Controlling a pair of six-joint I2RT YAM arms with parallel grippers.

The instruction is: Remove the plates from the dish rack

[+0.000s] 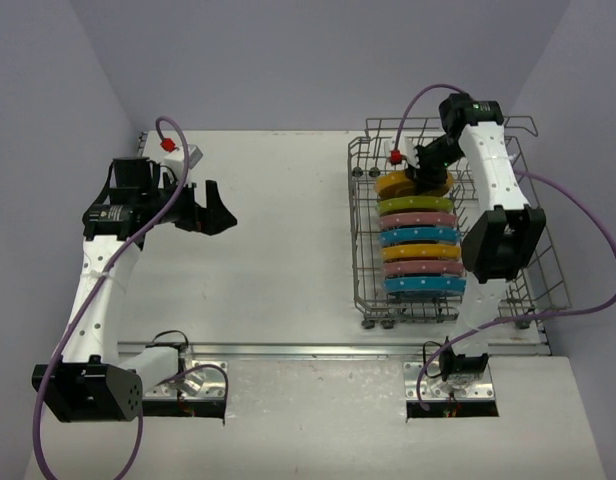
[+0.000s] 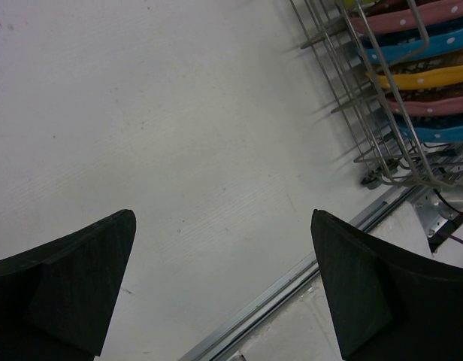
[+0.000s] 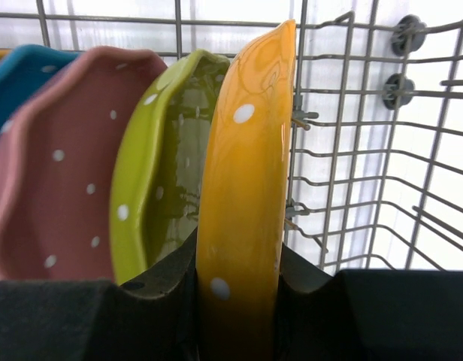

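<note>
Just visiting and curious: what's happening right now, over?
Left gripper open, over the table. Right gripper shut on orange-yellow plate, end of row in dish rack. Lime green plate close beside it.

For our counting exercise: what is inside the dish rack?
Seven plates on edge in a row; the right gripper is shut on the far orange-yellow plate. Each plate covers most of its neighbour, and the dish rack floor beneath them is hidden.

top: overhead, all | L wrist: rack (image 2: 383, 90) far | R wrist: plates (image 3: 246, 188) close-up
</note>
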